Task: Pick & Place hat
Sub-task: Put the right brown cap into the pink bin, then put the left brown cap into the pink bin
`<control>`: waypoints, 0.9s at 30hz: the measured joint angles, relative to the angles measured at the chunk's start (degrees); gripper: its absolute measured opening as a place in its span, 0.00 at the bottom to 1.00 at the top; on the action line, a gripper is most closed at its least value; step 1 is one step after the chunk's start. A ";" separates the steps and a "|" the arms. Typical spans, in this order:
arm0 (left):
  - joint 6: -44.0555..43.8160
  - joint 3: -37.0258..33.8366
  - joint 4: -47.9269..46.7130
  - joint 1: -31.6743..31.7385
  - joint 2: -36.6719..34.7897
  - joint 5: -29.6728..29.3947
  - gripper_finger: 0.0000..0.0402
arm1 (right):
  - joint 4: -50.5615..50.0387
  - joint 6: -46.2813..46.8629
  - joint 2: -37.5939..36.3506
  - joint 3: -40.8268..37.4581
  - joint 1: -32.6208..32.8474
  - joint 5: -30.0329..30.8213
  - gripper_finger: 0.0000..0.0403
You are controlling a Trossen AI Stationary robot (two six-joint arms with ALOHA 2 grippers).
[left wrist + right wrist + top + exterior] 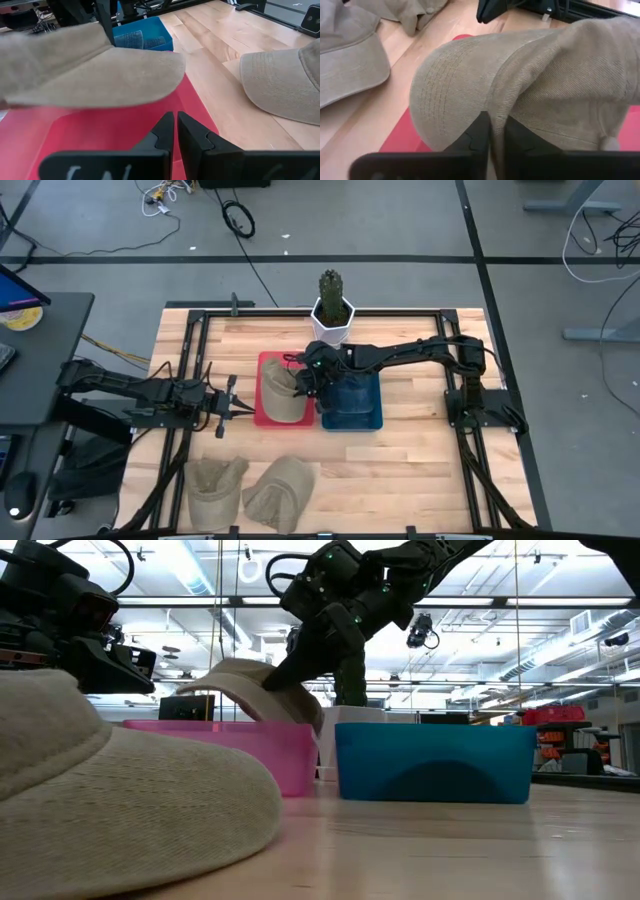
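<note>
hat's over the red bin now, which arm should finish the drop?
Right. The right gripper is shut on the tan hat, holding it directly over the red bin. The left gripper sits shut beside that bin, holding nothing. Releasing is likely all that remains.

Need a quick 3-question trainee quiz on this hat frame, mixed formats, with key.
1. True or false: the right end effector holds a tan hat over the blue bin.
2. How many hats lie loose on the table, outside the bins? A) one B) two C) three
3. Fill in: the left end effector is shut beside the ___ bin.

Key: 1 false, it is over the pink bin. 2 B, one hat beside another hat. 3 pink.
</note>
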 joint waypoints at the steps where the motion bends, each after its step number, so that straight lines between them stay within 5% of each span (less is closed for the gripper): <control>1: 0.02 -0.02 0.00 0.00 0.00 0.02 0.07 | 0.00 0.06 0.00 0.00 0.00 0.07 0.13; 14: 0.00 -0.01 0.00 0.00 0.01 0.01 0.07 | 1.68 1.82 -0.05 0.00 0.00 0.06 0.44; 27: 0.01 -0.02 0.00 -0.01 0.00 0.00 0.07 | 6.69 24.87 -0.09 0.00 -0.02 0.05 0.48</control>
